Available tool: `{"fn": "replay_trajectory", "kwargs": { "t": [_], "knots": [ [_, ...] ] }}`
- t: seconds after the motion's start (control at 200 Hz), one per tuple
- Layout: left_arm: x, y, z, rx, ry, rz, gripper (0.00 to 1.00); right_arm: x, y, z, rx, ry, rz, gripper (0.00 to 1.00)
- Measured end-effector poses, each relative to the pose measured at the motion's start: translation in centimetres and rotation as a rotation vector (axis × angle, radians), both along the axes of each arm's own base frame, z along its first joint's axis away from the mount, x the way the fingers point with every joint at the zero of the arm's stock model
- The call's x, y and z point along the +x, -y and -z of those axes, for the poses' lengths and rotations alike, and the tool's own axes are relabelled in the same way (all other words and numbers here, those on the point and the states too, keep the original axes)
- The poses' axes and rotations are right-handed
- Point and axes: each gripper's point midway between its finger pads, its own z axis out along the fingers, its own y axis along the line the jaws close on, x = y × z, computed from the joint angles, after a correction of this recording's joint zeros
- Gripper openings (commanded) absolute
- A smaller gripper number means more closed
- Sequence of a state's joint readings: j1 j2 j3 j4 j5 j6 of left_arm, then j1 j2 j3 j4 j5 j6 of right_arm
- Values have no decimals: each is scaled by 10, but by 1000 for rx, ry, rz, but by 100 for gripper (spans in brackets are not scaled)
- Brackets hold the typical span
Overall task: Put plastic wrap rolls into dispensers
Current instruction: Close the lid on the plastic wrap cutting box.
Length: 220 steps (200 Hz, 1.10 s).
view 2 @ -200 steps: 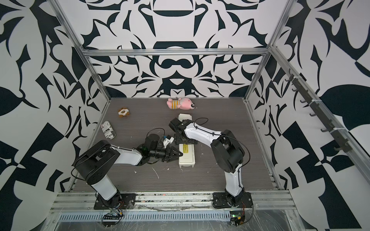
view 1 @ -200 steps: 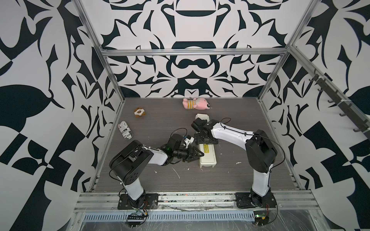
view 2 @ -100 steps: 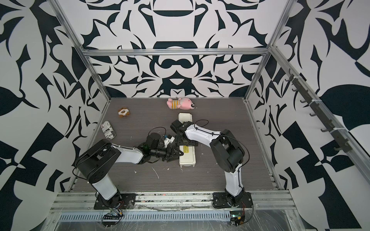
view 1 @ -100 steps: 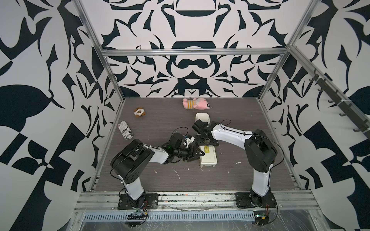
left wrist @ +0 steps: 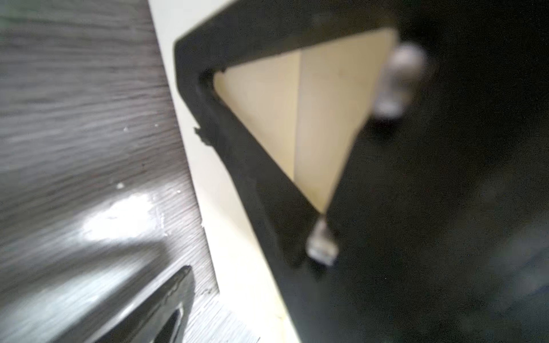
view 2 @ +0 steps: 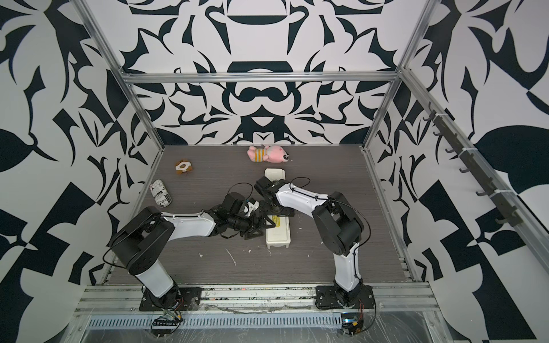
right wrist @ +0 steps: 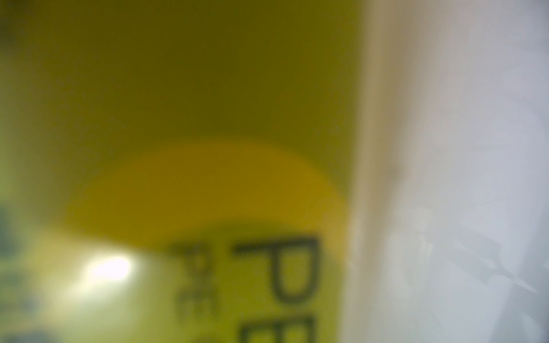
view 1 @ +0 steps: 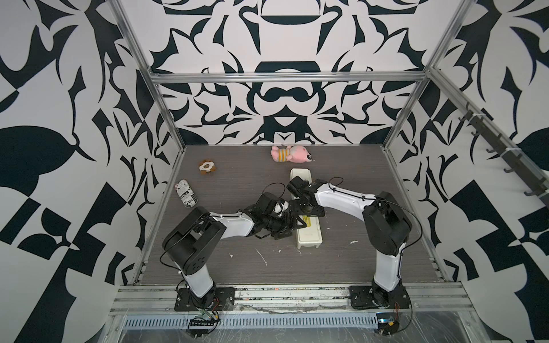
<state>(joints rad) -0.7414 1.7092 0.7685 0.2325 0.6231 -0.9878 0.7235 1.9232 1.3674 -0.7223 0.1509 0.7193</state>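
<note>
The dispenser (view 1: 309, 237) (view 2: 277, 237) is a long cream-white box. It lies flat near the middle of the tabletop (view 1: 237, 267), with one short end toward the back wall. Its lid is down, so we cannot see inside, and we cannot tell if the plastic wrap roll is in there. In both top views the two arms hide the middle of the box. Only a bit of its yellow-and-black label (view 1: 307, 222) peeks out.

The right wrist view shows what the top views hide. The label (right wrist: 208, 118) fills most of it, very blurry, with the black letters "PE", and the pale lid is beside it. The left wrist view is blurry too. It shows the box's long edge (left wrist: 219, 213) next to the grey tabletop (left wrist: 74, 104).

The left gripper (view 1: 292, 227) (view 2: 260, 227) is let go, with its jaws far apart. One black finger (left wrist: 252, 193) is over the lid, and we see cream lid through a three-cornered hole in it. The other finger (left wrist: 175, 297) is low over the tabletop, beside the box.

The right gripper (view 1: 307, 211) (view 2: 277, 211) points down at the lid with its jaws spread wide. It holds nothing that we can see.

Farther off lie a pink plush toy (view 1: 291, 154) by the back wall, a small brown and white toy (view 1: 207, 167), and a short newsprint cylinder (view 1: 185, 197) near the left wall.
</note>
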Motion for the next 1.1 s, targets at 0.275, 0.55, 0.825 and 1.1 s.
{"fn": "replay_trajectory", "kwargs": {
  "t": [0.275, 0.55, 0.825, 1.1],
  "knots": [
    [6, 5, -3, 53, -39, -27, 76, 4, 3, -2, 33, -15, 4, 100],
    [12, 12, -4, 61, 26, -21, 74, 19, -1, -25, 200, -18, -42, 100],
    [11, 16, -2, 63, 56, 1, 74, 38, -1, -42, 314, 4, -99, 94],
    [14, 21, -3, 50, 71, 6, 74, 46, 7, -41, 261, -3, -126, 91]
  ]
}}
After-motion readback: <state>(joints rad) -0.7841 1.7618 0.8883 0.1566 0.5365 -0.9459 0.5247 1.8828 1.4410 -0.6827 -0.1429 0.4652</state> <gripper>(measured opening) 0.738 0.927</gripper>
